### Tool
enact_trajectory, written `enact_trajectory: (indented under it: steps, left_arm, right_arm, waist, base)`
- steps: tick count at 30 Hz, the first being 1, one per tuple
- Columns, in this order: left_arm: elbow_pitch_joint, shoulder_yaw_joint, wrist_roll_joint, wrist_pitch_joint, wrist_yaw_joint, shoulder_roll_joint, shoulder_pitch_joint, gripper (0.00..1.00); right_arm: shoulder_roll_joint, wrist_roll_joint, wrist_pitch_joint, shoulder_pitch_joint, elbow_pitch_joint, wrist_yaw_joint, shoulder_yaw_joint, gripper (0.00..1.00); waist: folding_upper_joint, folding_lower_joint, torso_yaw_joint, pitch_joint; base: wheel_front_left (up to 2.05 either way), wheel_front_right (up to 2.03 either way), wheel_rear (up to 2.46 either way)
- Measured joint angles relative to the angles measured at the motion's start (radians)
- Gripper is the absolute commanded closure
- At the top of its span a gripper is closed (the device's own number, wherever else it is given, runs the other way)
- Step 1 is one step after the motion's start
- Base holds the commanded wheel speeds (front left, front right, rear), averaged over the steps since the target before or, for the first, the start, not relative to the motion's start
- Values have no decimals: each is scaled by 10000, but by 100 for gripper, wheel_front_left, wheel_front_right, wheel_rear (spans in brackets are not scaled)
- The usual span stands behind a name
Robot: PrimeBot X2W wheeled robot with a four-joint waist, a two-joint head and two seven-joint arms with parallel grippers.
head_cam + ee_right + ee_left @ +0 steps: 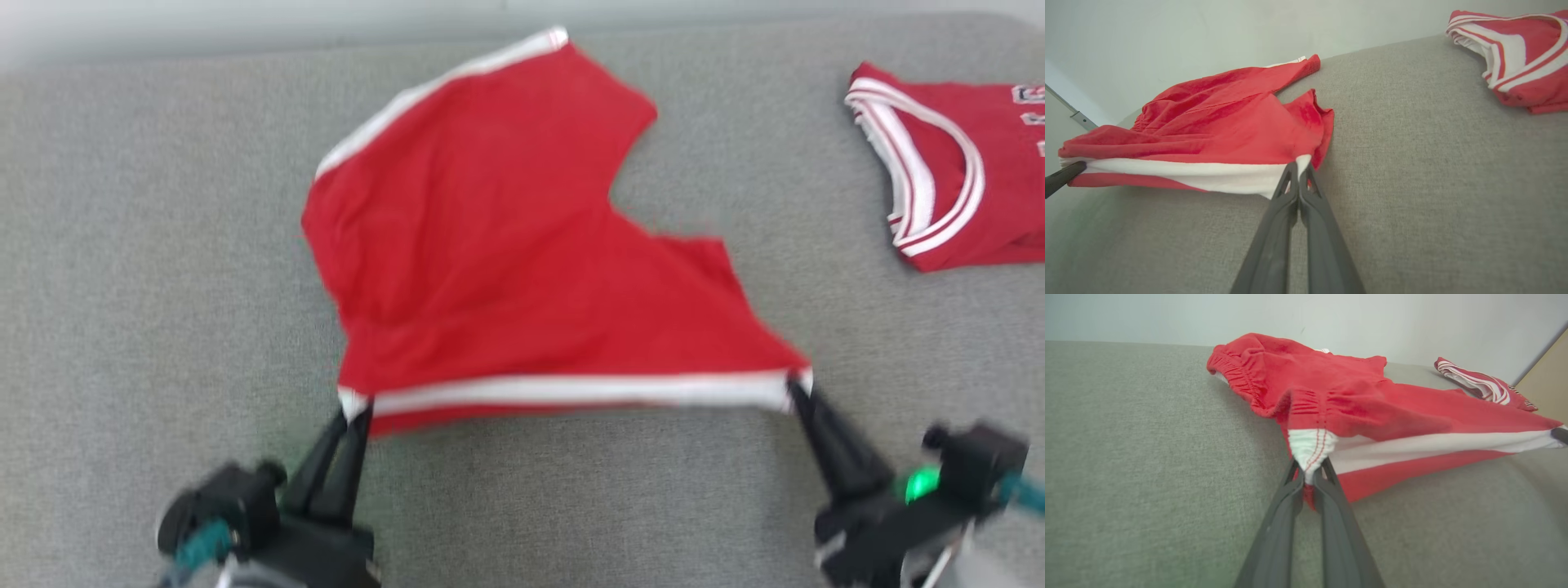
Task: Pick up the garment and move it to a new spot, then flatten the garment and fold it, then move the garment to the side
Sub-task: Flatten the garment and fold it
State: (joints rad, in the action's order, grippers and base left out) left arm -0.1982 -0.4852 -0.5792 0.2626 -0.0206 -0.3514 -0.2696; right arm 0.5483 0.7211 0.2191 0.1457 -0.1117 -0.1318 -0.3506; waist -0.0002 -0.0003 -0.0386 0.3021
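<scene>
Apparently taut, the garment [506, 269] hangs between left claw [355, 412] and right claw [793, 390], each pinching its white band [571, 390].

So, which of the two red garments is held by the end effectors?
The red shorts, pinched at both ends of their white stripe; the lettered jersey lies apart, untouched, at the right.

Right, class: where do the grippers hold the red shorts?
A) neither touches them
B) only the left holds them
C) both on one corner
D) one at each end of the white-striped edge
D: left gripper and right gripper each pinch one end of the red shorts' white stripe.
</scene>
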Motion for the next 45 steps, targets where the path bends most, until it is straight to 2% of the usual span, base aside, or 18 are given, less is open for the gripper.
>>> enact_trajectory:
  steps: [5, 13, 21, 31, 35, 39, 45]
  left_arm:
    - [-180, 759, 479, -2, -330, 508, 1369, 100]
    - [228, 1956, 1124, -2, -604, 1313, 3217, 100]
    - [642, 2125, 1760, 0, -920, 1935, 3475, 100]
    - [966, 1684, 2307, 0, -1103, 2410, 2278, 100]
    - [817, 1367, 2071, 0, -1103, 2531, 1143, 100]
    - [384, 1488, 1802, 0, -1103, 2625, 332, 100]
    - [-500, 1570, 1567, 0, -1104, 2775, -802, 100]
  right_arm:
    - [-523, -234, -263, -1608, 259, 0, 548, 100]
    - [-1499, -359, -855, -3858, 1197, -2, 1446, 100]
    - [-1877, -474, -1329, -3988, 2017, -2, 2366, 100]
    - [-949, -702, -2316, -1814, 2044, 0, 2930, 100]
    - [-600, -669, -2813, -13, 1275, 0, 2560, 100]
    - [-360, -633, -3074, 1663, 267, 0, 1954, 100]
    - [-224, -581, -3047, 4181, -1616, 0, 1093, 100]
  waist:
    - [0, 0, -83, -518]
    - [-1, 0, -21, -1281]
    - [1, 2, 309, -1448]
    - [2, 4, 942, -1338]
    - [3, 4, 1315, -1159]
    - [3, 4, 1485, -875]
    - [4, 5, 1703, -358]
  base:
    - [0, 0, 0]
    - [0, 0, 0]
    - [0, 0, 0]
    - [0, 0, 0]
    - [0, 0, 0]
    - [0, 0, 0]
    - [0, 0, 0]
